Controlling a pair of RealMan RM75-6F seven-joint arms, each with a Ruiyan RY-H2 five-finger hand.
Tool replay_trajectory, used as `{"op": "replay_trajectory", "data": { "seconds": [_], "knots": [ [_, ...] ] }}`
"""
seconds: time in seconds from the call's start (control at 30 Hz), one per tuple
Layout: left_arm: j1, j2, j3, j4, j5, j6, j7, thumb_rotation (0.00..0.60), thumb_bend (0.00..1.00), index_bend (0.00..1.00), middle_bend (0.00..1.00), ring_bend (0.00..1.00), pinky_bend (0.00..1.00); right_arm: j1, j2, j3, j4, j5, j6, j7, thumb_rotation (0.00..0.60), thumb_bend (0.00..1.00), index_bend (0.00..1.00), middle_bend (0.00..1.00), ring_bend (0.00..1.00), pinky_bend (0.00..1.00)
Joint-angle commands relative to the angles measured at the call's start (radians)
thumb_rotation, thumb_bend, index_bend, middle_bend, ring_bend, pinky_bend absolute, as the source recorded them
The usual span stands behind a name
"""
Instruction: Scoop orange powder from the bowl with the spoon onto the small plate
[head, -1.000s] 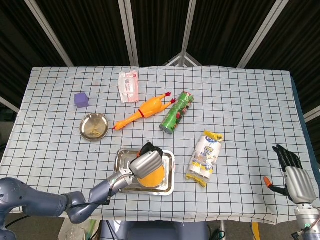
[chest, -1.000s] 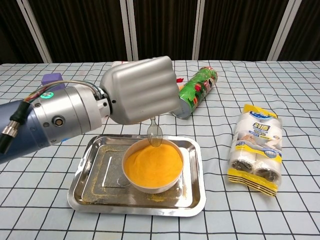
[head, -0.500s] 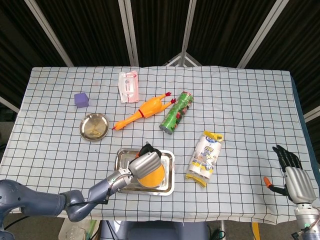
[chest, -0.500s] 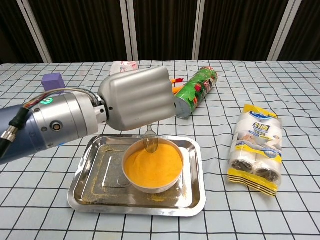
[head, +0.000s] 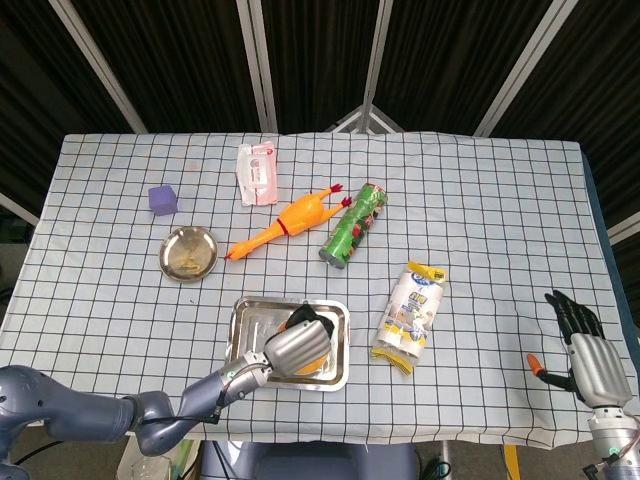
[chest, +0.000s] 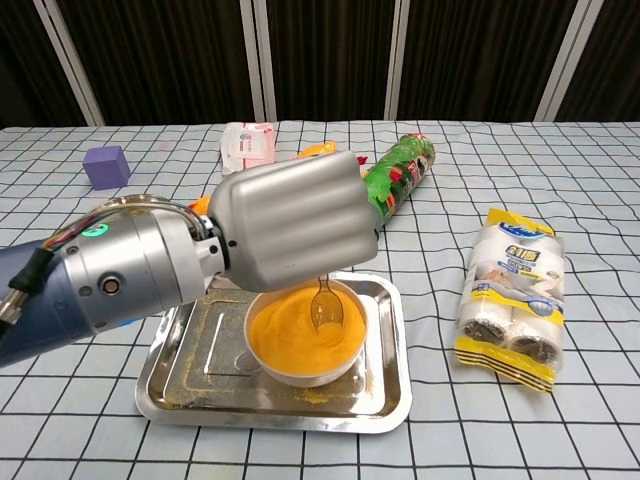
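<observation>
orange powder (chest: 300, 335) loose, spills easily, fills bowl (chest: 262, 352) in steel tray (chest: 180, 385); spoon (chest: 324, 310) light, stiff, bowl-end dipped in; left hand (chest: 290, 225) fingers closed on handle; small plate (head: 188, 253) at 10 o'clock; right hand (head: 588, 358) idle, fingers spread

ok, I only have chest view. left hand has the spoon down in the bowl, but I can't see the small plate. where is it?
Observer: In head view the small plate sits beyond the tray and to its left, near the purple cube.
Operator: anything on it yet?
Observer: Only faint yellowish residue; I see no clear pile.
Operator: and the other arm?
Observer: The right hand is by the table's near right edge, fingers apart, holding nothing.
</observation>
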Motion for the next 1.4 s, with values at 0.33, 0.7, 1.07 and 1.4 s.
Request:
{"op": "replay_trajectory", "data": {
  "seconds": [0.33,0.7,1.07,1.4],
  "knots": [
    [0.028,0.058,-0.032,-0.003,0.017,-0.012,-0.005,0.6,0.79,0.83,1.0,1.0,0.99,0.0,0.001,0.0,-0.007,0.005,-0.003,-0.004,0.6,0.36,0.0,0.0,0.0,0.0],
    [0.02,0.0,-0.061,0.085,0.016,-0.062,0.046,0.6,0.79,0.83,1.0,1.0,0.99,0.001,0.004,0.003,-0.001,0.011,-0.008,0.01,0.6,0.36,0.0,0.0,0.0,0.0],
    [0.019,-0.024,-0.058,0.098,0.041,-0.093,0.05,0.6,0.79,0.83,1.0,1.0,0.99,0.002,0.005,0.002,-0.002,0.007,-0.008,0.012,0.6,0.36,0.0,0.0,0.0,0.0],
    [0.051,-0.009,-0.054,0.05,0.079,-0.06,0.003,0.6,0.79,0.83,1.0,1.0,0.99,0.001,0.003,0.0,-0.006,0.005,-0.008,0.003,0.6,0.36,0.0,0.0,0.0,0.0]
  ]
}}
